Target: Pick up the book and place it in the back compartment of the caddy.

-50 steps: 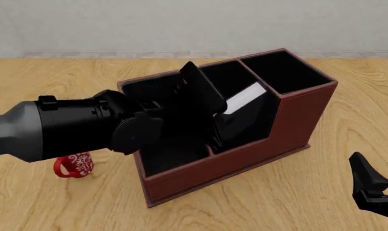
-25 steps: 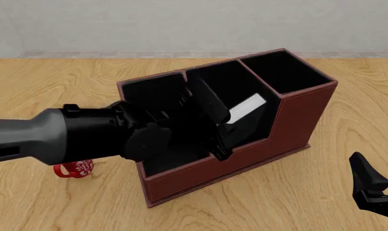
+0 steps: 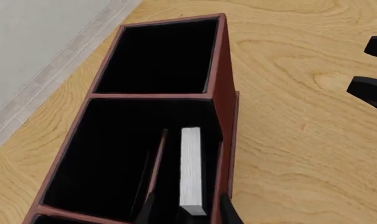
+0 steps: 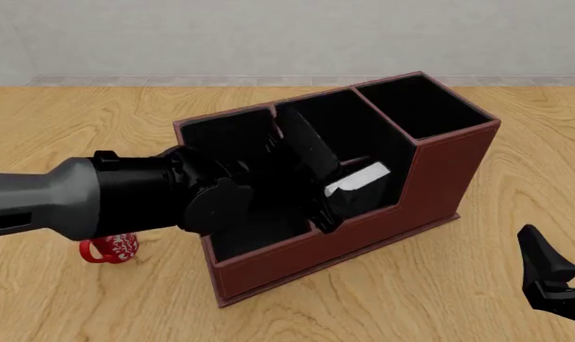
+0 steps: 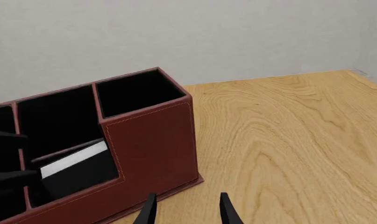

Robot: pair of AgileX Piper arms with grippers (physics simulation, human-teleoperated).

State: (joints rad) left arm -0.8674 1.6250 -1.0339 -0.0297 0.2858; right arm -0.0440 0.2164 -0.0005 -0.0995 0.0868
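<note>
The dark red-brown caddy (image 4: 439, 178) stands mid-table. The black book (image 4: 357, 179) rests inside it, white page edge up, in the narrow section along the stepped-down wall, beside the tall end compartment. The left wrist view shows the book (image 3: 191, 170) between a thin divider and the outer wall of the caddy (image 3: 224, 93). My left gripper (image 4: 327, 206) reaches into the caddy, its fingers (image 3: 229, 212) spread to either side of the book and apart from it. My right gripper (image 4: 563, 265) hovers open and empty at the near right, facing the caddy (image 5: 154, 140) and the book (image 5: 73, 163).
A red-and-white mug (image 4: 111, 247) stands left of the caddy, partly hidden behind my left arm. A pale wall runs along the table's far edge. The right gripper's fingers (image 3: 370, 88) show over bare wood in the left wrist view.
The book has sunk lower into its section and now leans less steeply. The left arm pushed forward into the caddy a second ago and has since held still. The right arm has not moved.
</note>
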